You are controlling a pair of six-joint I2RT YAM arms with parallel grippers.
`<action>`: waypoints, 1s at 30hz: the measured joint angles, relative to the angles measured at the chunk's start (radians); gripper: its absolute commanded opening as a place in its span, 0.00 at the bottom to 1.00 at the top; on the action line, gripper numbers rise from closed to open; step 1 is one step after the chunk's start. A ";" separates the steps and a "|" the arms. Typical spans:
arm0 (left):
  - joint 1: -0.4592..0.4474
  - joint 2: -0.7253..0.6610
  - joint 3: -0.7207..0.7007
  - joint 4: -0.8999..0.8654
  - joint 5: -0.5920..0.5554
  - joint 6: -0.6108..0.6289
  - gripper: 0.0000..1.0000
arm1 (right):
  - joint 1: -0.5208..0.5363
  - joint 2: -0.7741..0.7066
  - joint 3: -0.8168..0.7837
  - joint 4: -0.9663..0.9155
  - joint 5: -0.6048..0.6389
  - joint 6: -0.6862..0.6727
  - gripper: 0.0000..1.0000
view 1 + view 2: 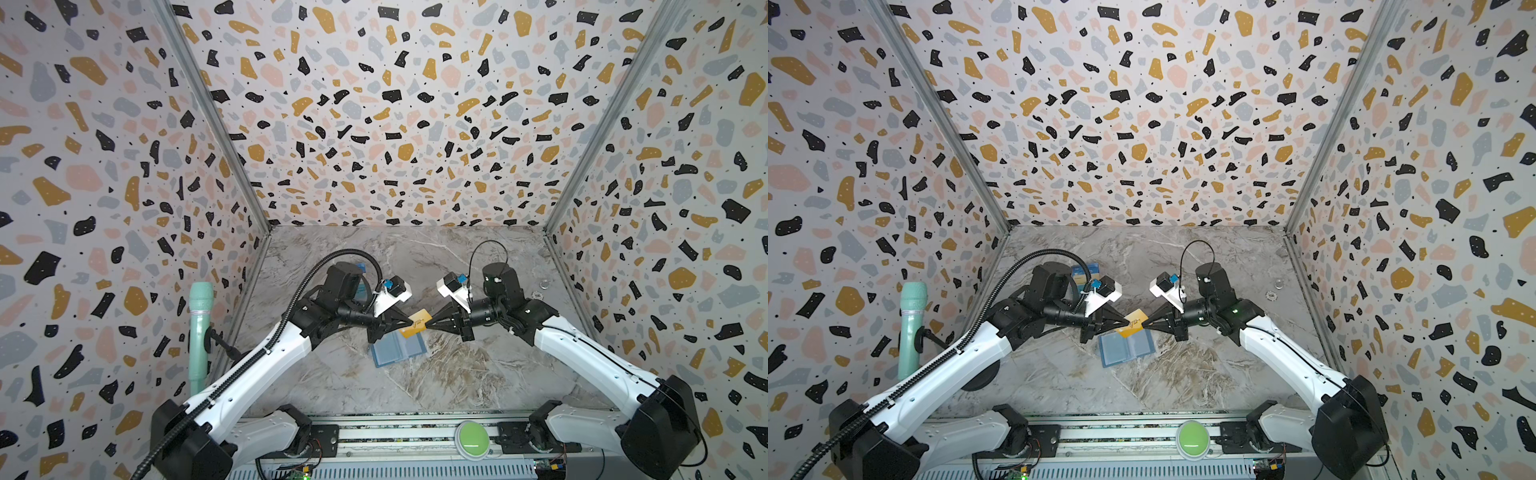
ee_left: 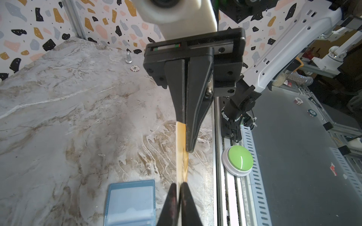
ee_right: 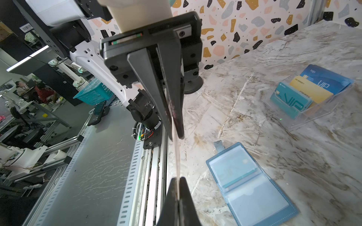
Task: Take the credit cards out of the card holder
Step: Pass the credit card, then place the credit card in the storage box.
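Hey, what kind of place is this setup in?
Probably a robotics lab test booth: patterned panel walls box in a marble-look table, an aluminium rail fronts it, and people sit at desks beyond.

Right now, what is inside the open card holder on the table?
A pale teal card sits in one clear sleeve of the card holder; the facing sleeve looks empty. Any sleeves underneath are covered.

Bright, even light with soft shadows — wide-angle bending at the edges, wrist views' near foreground blurred.
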 measured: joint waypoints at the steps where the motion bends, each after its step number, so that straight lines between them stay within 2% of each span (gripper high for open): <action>1: 0.000 0.002 0.000 0.001 0.000 0.000 0.00 | 0.000 0.000 0.000 -0.001 0.003 -0.003 0.04; 3: 0.000 0.007 0.000 0.003 0.001 -0.003 0.00 | 0.000 0.000 0.000 -0.002 0.014 0.002 0.24; 4: 0.001 0.009 0.000 0.003 0.001 -0.003 0.00 | 0.000 0.001 0.000 -0.001 0.025 0.001 0.31; 6: 0.001 0.015 0.000 0.001 -0.003 -0.003 0.00 | 0.000 0.000 0.000 0.000 0.058 0.010 0.54; 10: 0.001 0.017 0.000 -0.004 -0.031 0.004 0.00 | -0.011 -0.003 0.000 0.012 0.117 0.041 0.72; 15: 0.001 0.014 0.002 -0.027 -0.174 0.030 0.00 | -0.068 -0.038 -0.029 0.057 0.177 0.094 0.82; 23: 0.018 0.035 0.018 -0.079 -0.534 0.166 0.00 | -0.127 -0.070 -0.072 0.086 0.313 0.157 0.84; 26: 0.055 0.087 0.057 -0.115 -0.605 0.261 0.00 | -0.154 -0.062 -0.080 0.088 0.341 0.179 0.84; 30: 0.175 0.157 0.170 -0.197 -0.584 0.386 0.00 | -0.183 -0.056 -0.099 0.093 0.372 0.208 0.84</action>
